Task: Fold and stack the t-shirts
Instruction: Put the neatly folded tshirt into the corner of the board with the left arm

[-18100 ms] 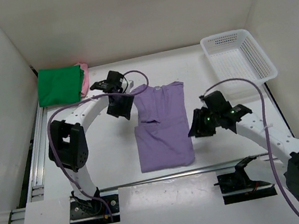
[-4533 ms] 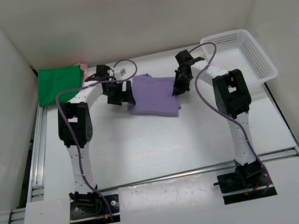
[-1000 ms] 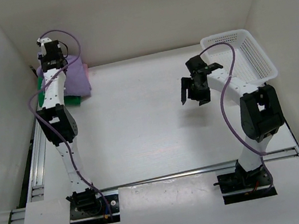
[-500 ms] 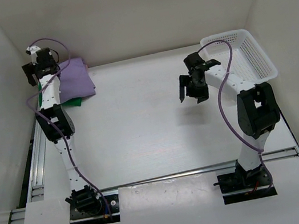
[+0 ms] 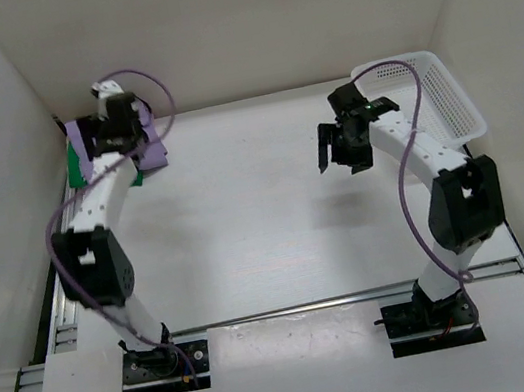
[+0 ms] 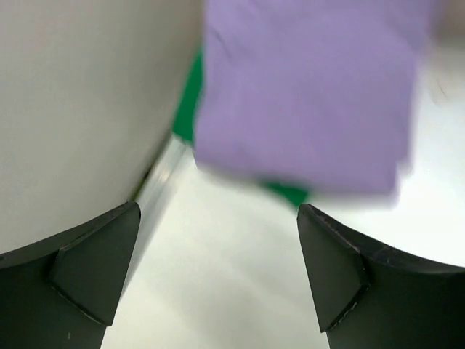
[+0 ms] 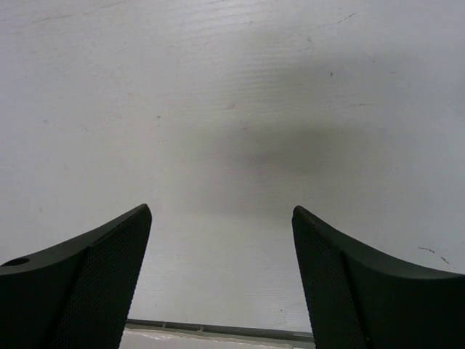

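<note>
White bench, far-left corner: purple t-shirt atop green t-shirt.
Left fingers spread, shirt just ahead, untouched; right fingers spread, empty.

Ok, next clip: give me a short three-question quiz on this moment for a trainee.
1. True or false: the purple shirt lies on top of the green shirt.
2. The right jaws hold: A) a pink shirt, B) a tan shirt, C) nothing.
3. Which corner of the table has the white basket?
Key: 1 true; 2 C; 3 far right.
</note>
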